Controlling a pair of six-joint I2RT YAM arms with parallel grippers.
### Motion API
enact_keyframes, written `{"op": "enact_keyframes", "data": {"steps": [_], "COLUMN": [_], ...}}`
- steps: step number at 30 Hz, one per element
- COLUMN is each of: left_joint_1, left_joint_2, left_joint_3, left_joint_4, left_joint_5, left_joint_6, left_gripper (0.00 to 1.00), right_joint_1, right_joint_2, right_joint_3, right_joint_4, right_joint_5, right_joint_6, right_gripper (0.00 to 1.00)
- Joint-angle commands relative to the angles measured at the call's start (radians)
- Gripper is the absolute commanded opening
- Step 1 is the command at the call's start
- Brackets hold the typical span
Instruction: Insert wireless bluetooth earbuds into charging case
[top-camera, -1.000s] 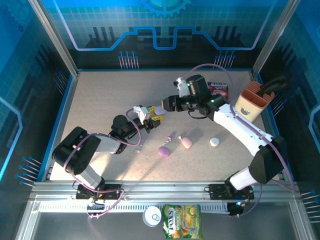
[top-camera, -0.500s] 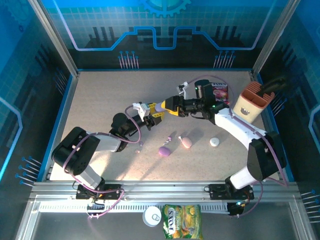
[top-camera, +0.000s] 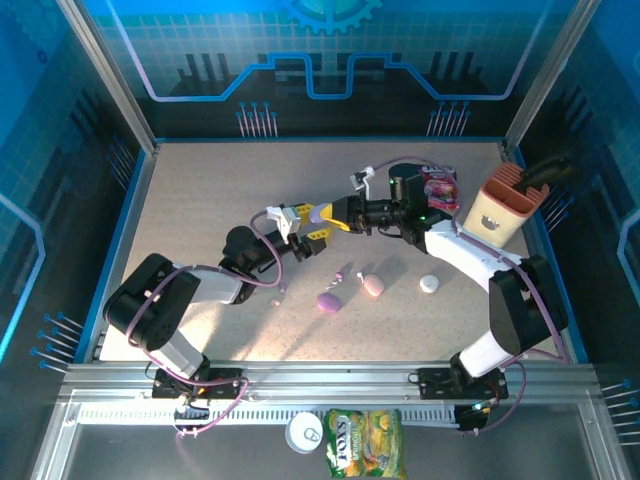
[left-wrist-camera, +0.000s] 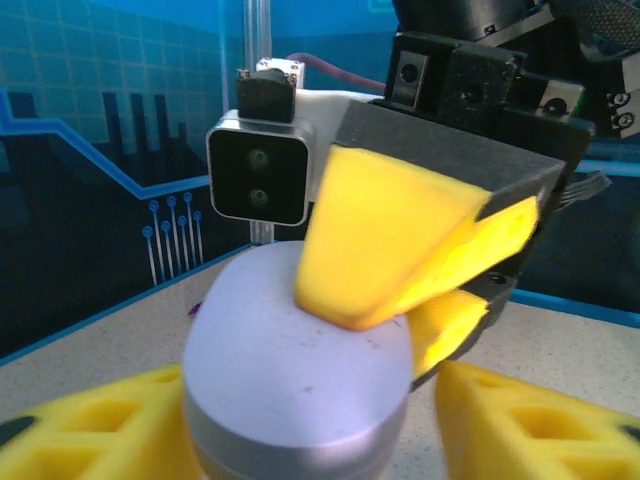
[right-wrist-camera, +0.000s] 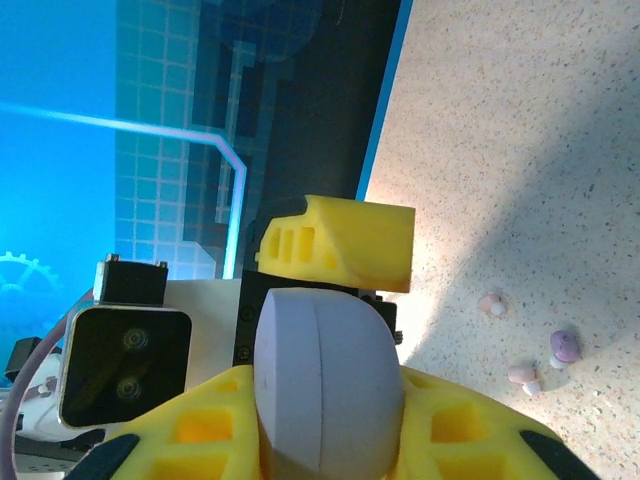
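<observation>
- Lilac case (left-wrist-camera: 300, 360) pinched in the right hand (top-camera: 337, 214), up off the tabletop (top-camera: 210, 200)
- Left hand (top-camera: 304, 224)?
- Released, fingers slack either side of that case, one finger (left-wrist-camera: 530, 420) clear of it
- Earbuds (right-wrist-camera: 522, 376)?
- Loose on the tabletop, near the pink case (top-camera: 373, 285) and second lilac case (top-camera: 328, 302); white case (top-camera: 429, 284) further right

Lilac case (left-wrist-camera: 300, 370): smooth matt plastic, lower half faintly sheened. Table (top-camera: 200, 200): rough, speckled, stone-like. Snack bag (top-camera: 362, 443), 6 o'clock: glossy printed film. Earbuds (right-wrist-camera: 563, 345): probably smooth plastic.
</observation>
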Motion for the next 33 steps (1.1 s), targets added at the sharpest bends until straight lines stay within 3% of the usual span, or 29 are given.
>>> {"op": "enact_keyframes", "data": {"steps": [1, 4, 8, 12, 22, 27, 31, 33], "left_joint_1": [-0.005, -0.002, 0.000, 0.000, 0.001, 0.001, 0.000, 0.002], "left_joint_2": [-0.046, -0.104, -0.195, -0.276, -0.355, -0.341, -0.292, -0.268], "left_joint_3": [-0.031, -0.054, -0.071, -0.087, -0.085, -0.069, -0.029, -0.003], "left_joint_4": [0.006, -0.112, -0.315, -0.483, -0.667, -0.670, -0.680, -0.707], "left_joint_5": [0.013, -0.007, -0.030, -0.072, -0.111, -0.134, -0.198, -0.239], "left_joint_6": [0.055, 0.142, 0.240, 0.330, 0.398, 0.346, 0.211, 0.135], "left_gripper": [0.75, 0.90, 0.98, 0.99, 0.99, 0.99, 0.99, 0.99], "right_joint_1": [-0.021, -0.051, -0.104, -0.143, -0.172, -0.174, -0.166, -0.157], "right_joint_2": [-0.018, -0.025, 0.007, 0.088, 0.293, 0.262, 0.150, 0.097], "right_joint_3": [-0.018, -0.032, -0.065, -0.080, -0.092, -0.107, -0.120, -0.112], "right_joint_4": [-0.014, -0.098, -0.190, -0.240, -0.174, -0.194, -0.268, -0.339], "right_joint_5": [0.047, 0.122, 0.228, 0.328, 0.386, 0.451, 0.530, 0.562], "right_joint_6": [-0.052, -0.139, -0.233, -0.308, -0.315, -0.334, -0.421, -0.485], "right_gripper": [0.19, 0.20, 0.21, 0.21, 0.22, 0.46, 0.70, 0.76]}}
